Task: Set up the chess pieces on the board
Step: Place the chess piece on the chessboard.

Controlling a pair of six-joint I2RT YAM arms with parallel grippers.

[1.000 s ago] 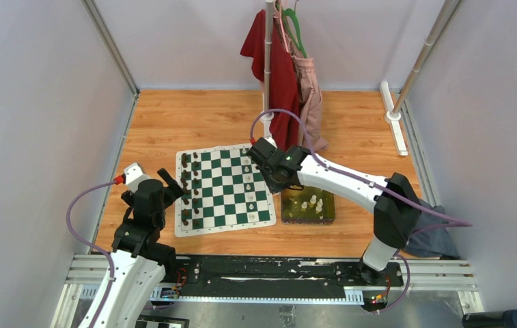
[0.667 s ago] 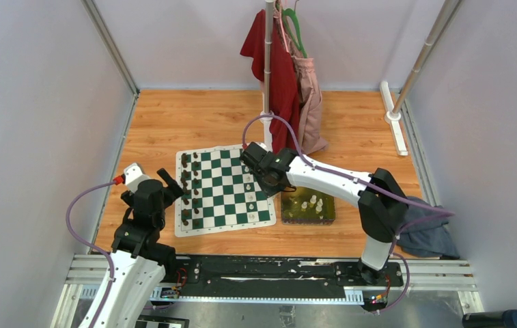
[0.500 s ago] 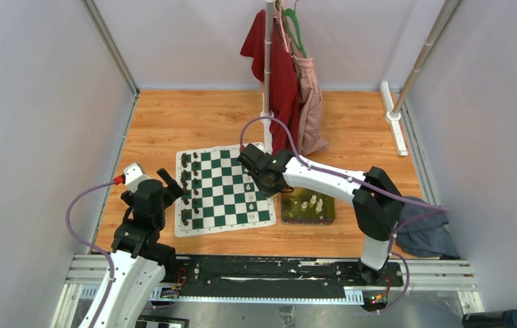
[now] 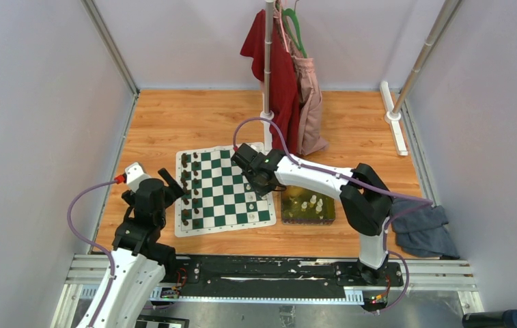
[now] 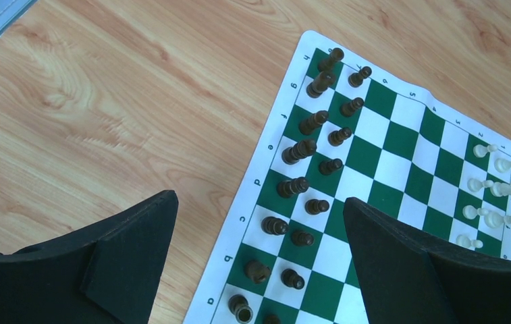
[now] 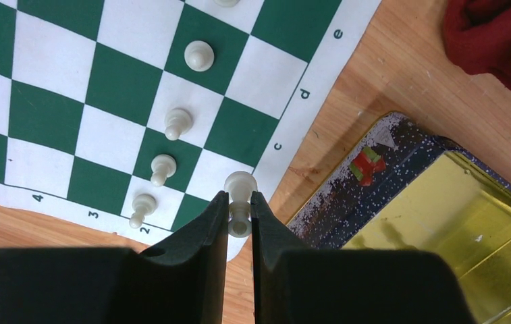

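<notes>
Two right fingers point(image 6: 210, 231) clamp a white piece point(image 6: 240, 183) by its stem, base poking past the tips, so the right gripper point(image 6: 239, 202) is closed on it and the grip looks centred. The piece hangs over the board point(image 6: 50, 115) at its lettered edge, near the corner by the tray point(image 6: 441, 223), roughly over the last-row square beside the c mark; height above the mat can't be told. More than four pawns point(image 6: 177, 123) stand in the row just inside that edge, the end one near the fingers. Step in hand looks like setting this piece in the back row. Best to come straight down with it upright, base centred in one square and off the white border, then part the fingers a little and lift straight up so the end pawn isn't knocked. Risk: the thin mat may slide if pressed. Left fingers point(image 5: 131, 250) stand wide apart with nothing between; the left gripper point(image 5: 259, 199) hovers by the opposite edge, where dark pieces point(image 5: 306, 125) stand in two rows. More white pieces point(image 4: 313, 203) lie in the tray.
</notes>
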